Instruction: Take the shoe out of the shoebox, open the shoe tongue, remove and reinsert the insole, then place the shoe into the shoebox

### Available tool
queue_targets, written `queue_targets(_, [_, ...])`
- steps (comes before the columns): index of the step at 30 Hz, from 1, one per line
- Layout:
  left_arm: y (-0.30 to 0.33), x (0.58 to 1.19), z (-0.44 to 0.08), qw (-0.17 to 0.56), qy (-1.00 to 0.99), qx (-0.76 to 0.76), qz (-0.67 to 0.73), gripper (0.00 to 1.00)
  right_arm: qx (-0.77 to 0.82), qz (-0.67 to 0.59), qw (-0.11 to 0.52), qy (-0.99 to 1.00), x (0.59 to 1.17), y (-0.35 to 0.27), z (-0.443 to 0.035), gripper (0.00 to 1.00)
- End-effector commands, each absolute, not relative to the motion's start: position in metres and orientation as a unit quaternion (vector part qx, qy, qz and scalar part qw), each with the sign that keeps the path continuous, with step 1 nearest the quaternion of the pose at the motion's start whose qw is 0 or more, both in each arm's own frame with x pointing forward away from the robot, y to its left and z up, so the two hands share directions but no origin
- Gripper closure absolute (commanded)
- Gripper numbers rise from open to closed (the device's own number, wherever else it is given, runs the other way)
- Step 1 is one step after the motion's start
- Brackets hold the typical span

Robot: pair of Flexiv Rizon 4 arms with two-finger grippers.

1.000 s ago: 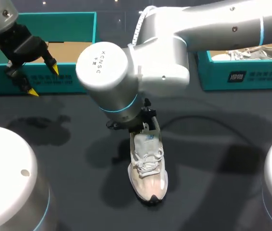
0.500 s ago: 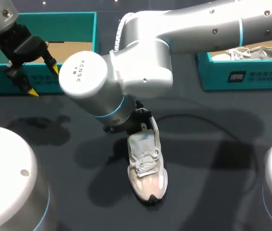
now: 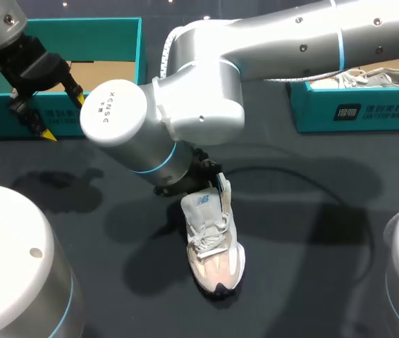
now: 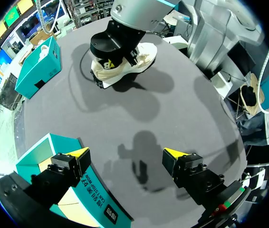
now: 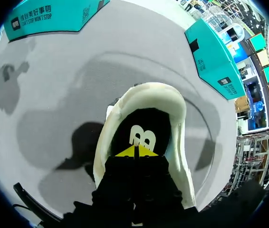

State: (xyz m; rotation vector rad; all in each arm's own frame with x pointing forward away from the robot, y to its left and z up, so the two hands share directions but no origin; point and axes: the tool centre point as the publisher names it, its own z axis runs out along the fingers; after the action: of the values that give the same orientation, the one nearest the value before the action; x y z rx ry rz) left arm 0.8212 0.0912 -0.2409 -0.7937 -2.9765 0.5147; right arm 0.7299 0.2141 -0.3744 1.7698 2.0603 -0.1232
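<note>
A cream and pink shoe (image 3: 213,239) lies on the dark table, toe toward the front edge, its tongue (image 3: 203,202) raised. My right arm's wrist (image 3: 161,116) hangs over its heel and hides the fingers in the head view. In the right wrist view my right gripper (image 5: 135,151) is shut, its yellow tips together inside the shoe's opening, right at the dark insole (image 5: 141,130) with a white logo. Whether it pinches the insole I cannot tell. My left gripper (image 3: 63,116) hangs open and empty at the front wall of the open teal shoebox (image 3: 101,28) at the back left.
A second teal shoebox (image 3: 358,109) at the back right holds another pale shoe (image 3: 369,76). In the left wrist view the shoe (image 4: 141,54) and my right arm (image 4: 118,45) lie far ahead of the open left gripper (image 4: 125,154), with bare table between.
My right arm has swung leftward over the shoe. The shoe's heel has shifted left with it and the toe has barely moved. The left arm has not moved.
</note>
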Motion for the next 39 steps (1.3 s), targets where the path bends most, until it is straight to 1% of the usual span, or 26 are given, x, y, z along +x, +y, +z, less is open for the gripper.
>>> queue_targets(1, [0.091, 0.822, -0.241, 0.01, -0.953, -0.255, 0.164, 0.0, 0.76, 0.016, 0.21, 0.615, 0.722, 0.206, -0.362, 1.0])
queue_targets(7, [0.091, 0.822, -0.241, 0.01, -0.953, -0.255, 0.164, 0.0, 0.754, 0.033, 0.219, 0.618, 0.718, 0.206, -0.345, 1.0])
queue_targets(13, [0.091, 0.822, -0.241, 0.01, -0.953, -0.255, 0.164, 0.0, 0.754, 0.037, 0.216, 0.619, 0.724, 0.2, -0.347, 1.0])
queue_targets(23, [0.091, 0.822, -0.241, 0.01, -0.953, -0.255, 0.164, 0.0, 0.749, 0.036, 0.186, 0.635, 0.739, 0.198, -0.375, 1.0])
queue_targets(34, [0.091, 0.822, -0.241, 0.01, -0.953, -0.255, 0.164, 0.0, 0.749, 0.024, 0.143, 0.646, 0.733, 0.202, -0.405, 1.0])
queue_targets(35, [0.091, 0.822, -0.241, 0.01, -0.953, -0.255, 0.164, 0.0, 0.749, 0.024, 0.143, 0.646, 0.731, 0.202, -0.403, 1.0])
queue_targets(39, [0.091, 0.822, -0.241, 0.01, -0.953, -0.255, 0.164, 0.0, 0.745, 0.035, 0.18, 0.642, 0.727, 0.202, -0.374, 1.0])
